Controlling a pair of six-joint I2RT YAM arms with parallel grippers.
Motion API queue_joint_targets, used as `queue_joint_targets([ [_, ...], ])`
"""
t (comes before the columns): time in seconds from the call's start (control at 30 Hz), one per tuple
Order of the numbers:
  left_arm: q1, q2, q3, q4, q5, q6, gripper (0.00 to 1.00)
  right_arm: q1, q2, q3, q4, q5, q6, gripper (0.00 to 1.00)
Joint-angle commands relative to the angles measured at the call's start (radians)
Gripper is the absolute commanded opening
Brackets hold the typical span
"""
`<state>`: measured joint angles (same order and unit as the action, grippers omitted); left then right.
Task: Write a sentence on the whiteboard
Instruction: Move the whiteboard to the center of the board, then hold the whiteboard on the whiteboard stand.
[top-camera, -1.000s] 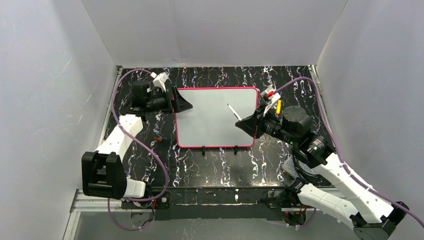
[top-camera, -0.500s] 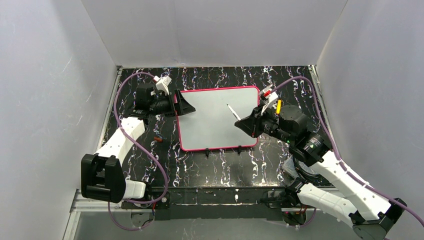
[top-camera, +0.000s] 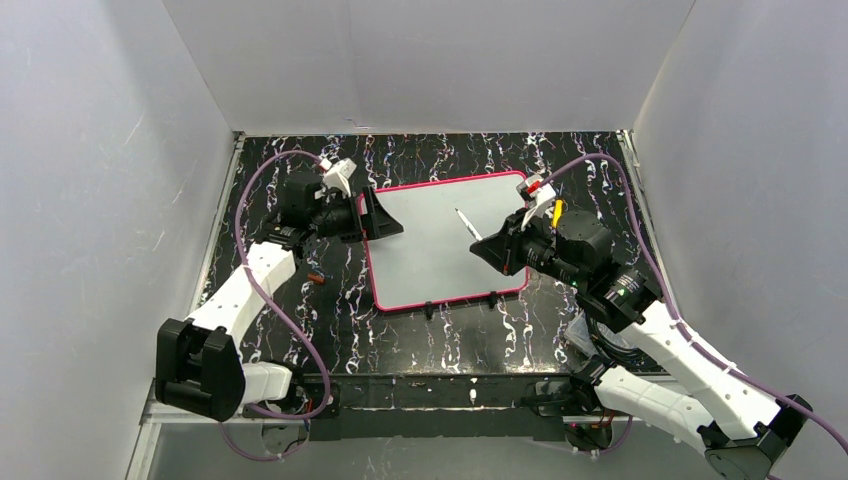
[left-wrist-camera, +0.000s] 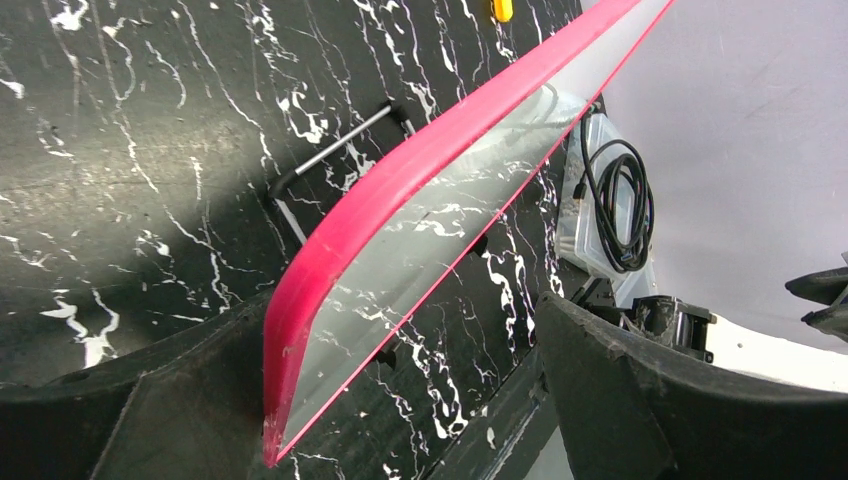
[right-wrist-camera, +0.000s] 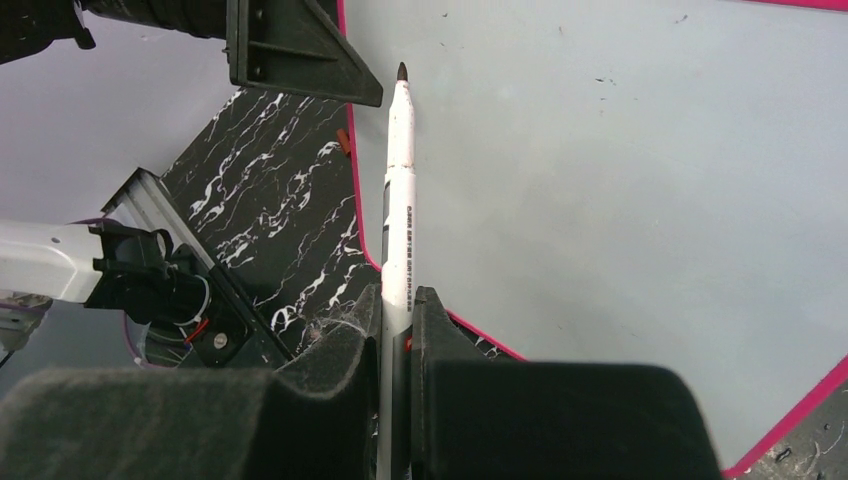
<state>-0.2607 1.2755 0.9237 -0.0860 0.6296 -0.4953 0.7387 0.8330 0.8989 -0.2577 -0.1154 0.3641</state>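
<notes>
The whiteboard stands skewed on the black marble table, pink-framed and glossy, with no lettering showing on it. My left gripper is open at the board's left edge. In the left wrist view the thick pink frame runs between my fingers and its corner rests against the left finger. My right gripper is shut on a white marker. The marker's dark tip points over the board near its middle. I cannot tell whether the tip touches the board.
A yellow pen lies behind my right gripper. A small red-brown cap lies left of the board. Black clip feet stick out of the board's near edge. A clear box with a black cable stands at the table's near right.
My left gripper has moved right, and the board's left edge has gone with it. The board has turned counter-clockwise, its right side now further back. My right gripper has barely moved.
</notes>
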Motion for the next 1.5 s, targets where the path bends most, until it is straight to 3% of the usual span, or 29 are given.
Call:
queue_joint_targets([
  [0.0, -0.058, -0.036, -0.021, -0.011, 0.013, -0.034, 0.92, -0.001, -0.008, 0.0, 0.037, 0.014, 0.005, 0.01],
  [0.27, -0.054, -0.087, 0.052, -0.232, -0.066, 0.123, 0.98, -0.001, -0.036, 0.004, 0.007, 0.093, 0.019, 0.01],
  [0.43, 0.023, -0.092, 0.089, -0.282, -0.051, 0.167, 0.98, -0.001, -0.036, -0.006, 0.019, 0.106, 0.027, 0.01],
  [0.63, 0.074, -0.087, 0.101, -0.215, 0.026, 0.171, 0.78, 0.008, 0.023, -0.002, 0.056, 0.03, 0.02, 0.01],
  [0.77, 0.079, -0.032, 0.142, -0.215, 0.003, 0.18, 0.75, 0.058, 0.087, 0.015, 0.096, 0.034, 0.019, 0.01],
  [1.07, 0.086, 0.003, 0.149, -0.077, 0.135, 0.16, 0.62, 0.17, 0.219, 0.051, 0.153, 0.109, 0.038, 0.01],
  [1.47, 0.086, -0.082, 0.065, -0.08, 0.152, 0.211, 0.49, 0.229, 0.327, 0.107, 0.195, 0.222, 0.079, 0.01],
])
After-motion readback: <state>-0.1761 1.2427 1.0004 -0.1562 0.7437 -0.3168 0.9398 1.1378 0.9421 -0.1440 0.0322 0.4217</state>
